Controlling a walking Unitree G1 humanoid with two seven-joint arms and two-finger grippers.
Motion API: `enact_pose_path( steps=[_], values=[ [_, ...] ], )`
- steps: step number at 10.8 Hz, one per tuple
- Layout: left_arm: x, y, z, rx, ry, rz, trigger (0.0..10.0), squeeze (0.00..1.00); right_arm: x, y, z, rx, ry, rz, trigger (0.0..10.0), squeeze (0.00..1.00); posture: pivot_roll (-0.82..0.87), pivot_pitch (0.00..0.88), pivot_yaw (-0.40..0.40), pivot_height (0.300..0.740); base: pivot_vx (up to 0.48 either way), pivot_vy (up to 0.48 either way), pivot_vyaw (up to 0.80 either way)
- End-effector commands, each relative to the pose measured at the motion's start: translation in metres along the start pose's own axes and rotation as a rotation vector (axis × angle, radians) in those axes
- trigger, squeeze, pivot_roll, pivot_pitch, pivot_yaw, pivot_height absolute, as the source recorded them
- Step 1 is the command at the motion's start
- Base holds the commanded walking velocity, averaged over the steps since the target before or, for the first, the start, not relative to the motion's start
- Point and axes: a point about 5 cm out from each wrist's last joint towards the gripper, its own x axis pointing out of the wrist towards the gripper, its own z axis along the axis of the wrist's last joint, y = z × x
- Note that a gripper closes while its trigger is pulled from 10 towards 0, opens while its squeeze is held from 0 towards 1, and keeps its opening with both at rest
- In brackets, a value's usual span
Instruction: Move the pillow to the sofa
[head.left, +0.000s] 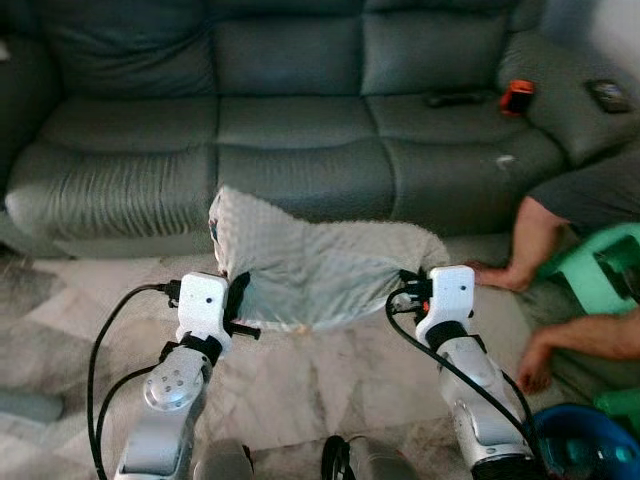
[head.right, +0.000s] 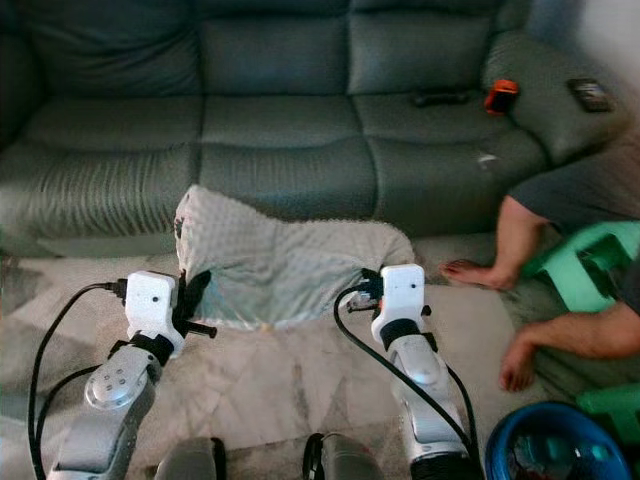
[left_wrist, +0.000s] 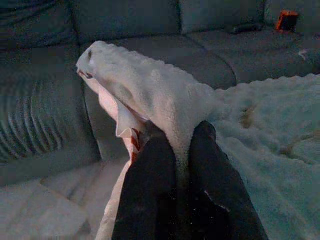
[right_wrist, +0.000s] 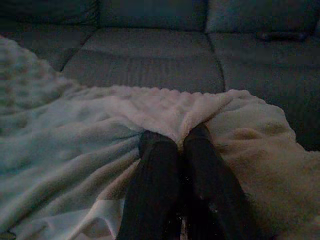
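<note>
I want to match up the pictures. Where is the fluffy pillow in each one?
Left eye: the pillow hangs in the middle, below the sofa.
Right eye: middle, a bit further left.
Left wrist: its fold is pinched in the jaws.
Right wrist: spread across, pinched there too.
Shared landmark: the sofa behind.

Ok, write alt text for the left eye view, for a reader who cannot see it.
Two silver robot arms hold a pale grey, nubbly fabric pillow up between them in front of a dark grey-green leather sofa, the left tool and right tool each shut on a lower corner. A person's bare foot and hand rest on the floor to the right.
</note>
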Motion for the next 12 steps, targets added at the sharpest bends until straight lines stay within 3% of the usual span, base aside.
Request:
enact_pose_path(
  steps=[1, 5, 7, 12],
  values=[
    [0.002, -0.005, 0.005, -0.002, -0.028, -0.034, 10.0, 0.0, 0.001, 0.002, 0.003, -0.002, -0.009, 0.021, 10.0, 0.0, -0.04, 0.136, -0.067, 0.74, 0.274, 0.0, 0.0],
    [-0.003, -0.006, 0.002, -0.007, -0.019, -0.03, 10.0, 0.0, -0.01, -0.012, -0.009, 0.027, 0.039, -0.046, 10.0, 0.0, -0.04, 0.143, -0.068, 0.74, 0.279, 0.0, 0.0],
    [-0.002, -0.007, 0.002, -0.01, -0.018, -0.035, 10.0, 0.0, -0.011, -0.012, -0.009, 0.025, 0.037, -0.046, 10.0, 0.0, -0.05, 0.144, -0.068, 0.74, 0.294, 0.0, -0.8],
    [-0.001, -0.009, 0.002, -0.012, -0.018, -0.037, 10.0, 0.0, -0.008, -0.008, -0.005, 0.003, 0.015, -0.003, 10.0, 0.0, -0.05, 0.147, -0.071, 0.74, 0.295, 0.0, 0.0]
  ],
)
